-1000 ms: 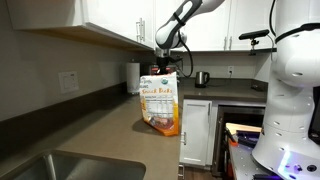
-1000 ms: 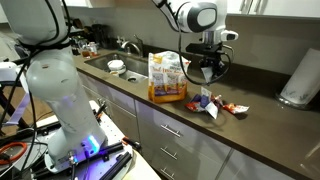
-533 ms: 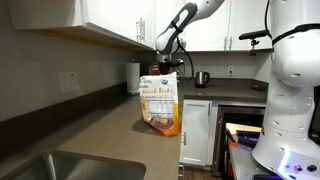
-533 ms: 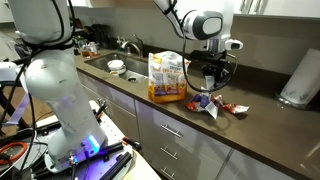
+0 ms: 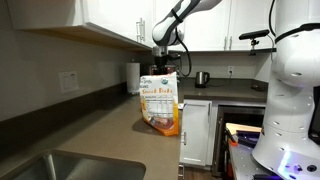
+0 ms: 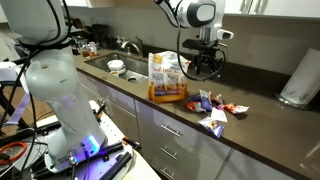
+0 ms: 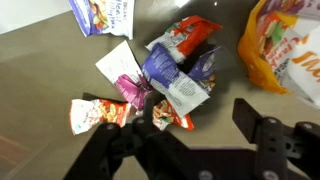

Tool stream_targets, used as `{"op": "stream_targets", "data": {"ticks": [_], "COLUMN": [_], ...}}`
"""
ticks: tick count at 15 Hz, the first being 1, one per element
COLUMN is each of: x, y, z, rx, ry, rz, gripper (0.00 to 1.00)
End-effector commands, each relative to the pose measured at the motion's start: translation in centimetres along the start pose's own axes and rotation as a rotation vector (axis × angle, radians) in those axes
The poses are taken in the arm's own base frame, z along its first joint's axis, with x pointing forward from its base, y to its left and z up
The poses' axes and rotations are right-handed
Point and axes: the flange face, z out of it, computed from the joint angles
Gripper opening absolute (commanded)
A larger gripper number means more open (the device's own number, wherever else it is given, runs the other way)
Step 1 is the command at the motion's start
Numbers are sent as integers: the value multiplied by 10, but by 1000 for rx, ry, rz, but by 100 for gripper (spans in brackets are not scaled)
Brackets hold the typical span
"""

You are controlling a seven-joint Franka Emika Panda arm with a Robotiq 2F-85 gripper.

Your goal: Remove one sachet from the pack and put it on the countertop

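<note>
The pack (image 5: 160, 100) (image 6: 167, 77) stands upright on the countertop (image 5: 110, 130) (image 6: 262, 122), white front with an orange base. In the wrist view its crinkly edge (image 7: 285, 50) shows at the right. Several sachets (image 7: 172, 75) lie loose in a heap on the countertop (image 7: 50, 70), red, purple, pink and white. An exterior view shows them beside the pack (image 6: 212, 103), with one sachet (image 6: 213, 122) nearer the front edge. My gripper (image 6: 205, 72) (image 5: 161, 66) (image 7: 175, 132) hangs above the heap, open, with nothing between its fingers.
A white paper-towel roll (image 6: 297, 80) (image 5: 133, 78) stands at the backsplash. A steel sink (image 6: 128, 66) (image 5: 60, 165) is set in the countertop beyond the pack. A kettle (image 5: 201, 78) sits on the far counter. My arm's white body (image 6: 55, 95) stands in front.
The jaws went from shut to open and the gripper rose a little. A sachet now lies nearer the front edge of the countertop.
</note>
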Motion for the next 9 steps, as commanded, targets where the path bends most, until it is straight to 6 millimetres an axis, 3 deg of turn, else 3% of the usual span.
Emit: {"op": "stream_targets", "data": {"ticks": [1,9], "x": [-12,-30], "y": [-18,-43], "z": [-26,-50], "rx": [40,96], "ry": [-19,-103], "rz": [-68,-182], "gripper": [100,100]}}
